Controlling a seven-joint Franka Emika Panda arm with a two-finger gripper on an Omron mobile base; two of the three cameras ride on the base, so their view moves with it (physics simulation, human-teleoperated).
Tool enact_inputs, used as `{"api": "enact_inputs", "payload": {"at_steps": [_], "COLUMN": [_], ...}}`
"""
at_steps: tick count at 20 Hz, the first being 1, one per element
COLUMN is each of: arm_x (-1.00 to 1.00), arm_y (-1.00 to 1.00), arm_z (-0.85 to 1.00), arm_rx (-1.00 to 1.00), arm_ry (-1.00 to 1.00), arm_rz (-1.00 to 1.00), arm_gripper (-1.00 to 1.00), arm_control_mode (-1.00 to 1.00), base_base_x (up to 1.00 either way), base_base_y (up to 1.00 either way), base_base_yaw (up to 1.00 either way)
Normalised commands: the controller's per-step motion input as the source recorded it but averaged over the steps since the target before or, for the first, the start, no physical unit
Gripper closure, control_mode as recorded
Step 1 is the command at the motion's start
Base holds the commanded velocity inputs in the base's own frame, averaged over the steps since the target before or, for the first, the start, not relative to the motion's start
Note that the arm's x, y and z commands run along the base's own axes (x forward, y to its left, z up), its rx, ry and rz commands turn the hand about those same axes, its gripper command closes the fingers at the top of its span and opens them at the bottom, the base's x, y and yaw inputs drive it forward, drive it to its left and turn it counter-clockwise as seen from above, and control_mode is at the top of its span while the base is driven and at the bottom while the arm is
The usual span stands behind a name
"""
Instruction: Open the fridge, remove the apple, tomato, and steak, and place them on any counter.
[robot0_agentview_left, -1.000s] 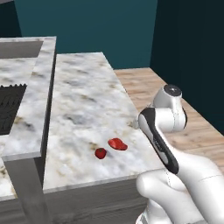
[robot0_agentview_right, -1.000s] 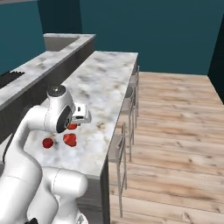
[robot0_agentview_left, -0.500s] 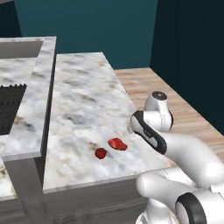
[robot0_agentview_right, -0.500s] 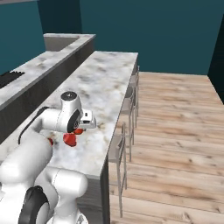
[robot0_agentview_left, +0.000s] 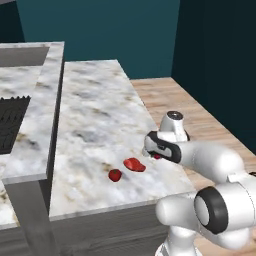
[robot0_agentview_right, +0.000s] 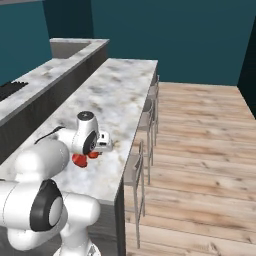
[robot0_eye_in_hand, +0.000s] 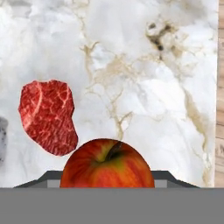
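claw (robot0_eye_in_hand: 107, 186) pinching apple (robot0_eye_in_hand: 107, 164) low over table (robot0_agentview_left: 95, 115) near its front edge | steak (robot0_eye_in_hand: 48, 116) flat just beside | tomato (robot0_agentview_left: 115, 175) near steak

No lettering, label, brand mark, number or sign can be read anywhere: the marbled desk (robot0_agentview_left: 95, 115) carries only brownish veins, and the steak (robot0_eye_in_hand: 47, 116) and apple (robot0_eye_in_hand: 107, 164) on it bear no sticker or print

White rounded arm (robot0_agentview_left: 215, 160) segments, dark joint rings (glossy shell).
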Motion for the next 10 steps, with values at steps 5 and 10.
{"api": "enact_inputs", "payload": {"at_steps": [5,10], "arm_x": [0.18,0.12], "arm_y": [0.01,0.00], "arm_z": [-0.46,-0.32], "arm_rx": [0.00,0.00], "arm_ry": [0.00,0.02], "arm_rz": [0.00,0.00], "arm_gripper": [1.00,1.00], "arm_control_mode": [-1.00,-1.00], "base_base_x": [0.00,0.00], "base_base_y": [0.00,0.00], "base_base_yaw": [0.00,0.00]}}
